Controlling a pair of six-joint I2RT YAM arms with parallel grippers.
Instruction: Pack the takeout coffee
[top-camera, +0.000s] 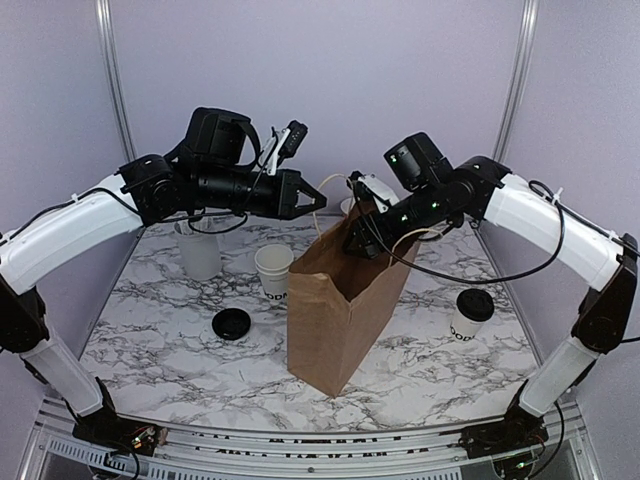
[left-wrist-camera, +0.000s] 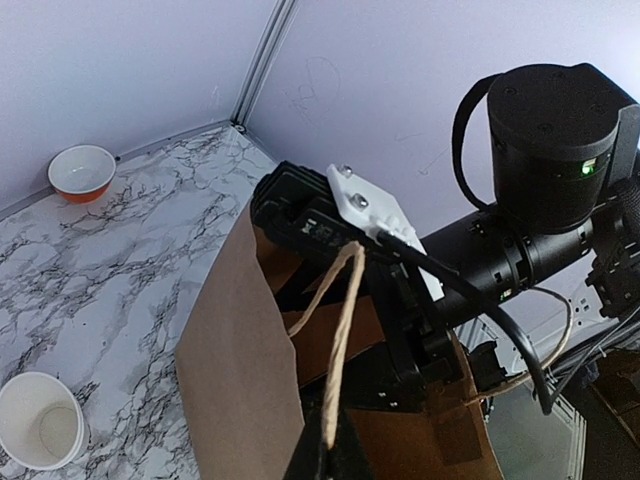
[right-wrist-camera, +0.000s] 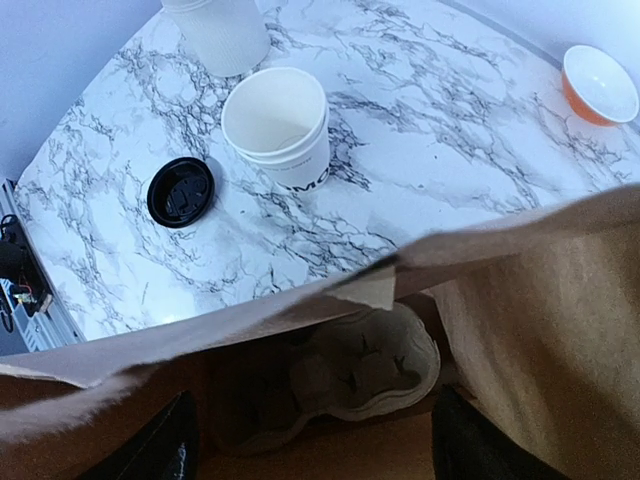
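A brown paper bag (top-camera: 335, 320) stands upright near the front of the marble table (top-camera: 160, 345). Its mouth is wide open. Left of the bag, a loose black lid (top-camera: 231, 324) lies flat on the table and touches nothing.

Right of the bag stands the takeout coffee (top-camera: 470, 313). It is a small white cup with a black lid on top and dark letters low on its side. It is on the table, not in the bag, and it does not touch the bag.

A bit farther back, close to the bag's left side, is an open white cup (top-camera: 273, 268) with no lid. Behind it, more to the left, is a tall white holder (top-camera: 200, 250).

Down inside the bag lies a brown cup tray (right-wrist-camera: 370, 365).

The right gripper (top-camera: 373, 238) is at the far edge of the bag's mouth. Its two fingers (right-wrist-camera: 165, 450) are far apart and hold nothing.

The left gripper (top-camera: 318, 197) hangs in the air by the bag's left side. Its fingers are pressed together on the bag's string handle (left-wrist-camera: 340, 320).

Far back, close to the wall, sits a small orange bowl (left-wrist-camera: 82, 172).
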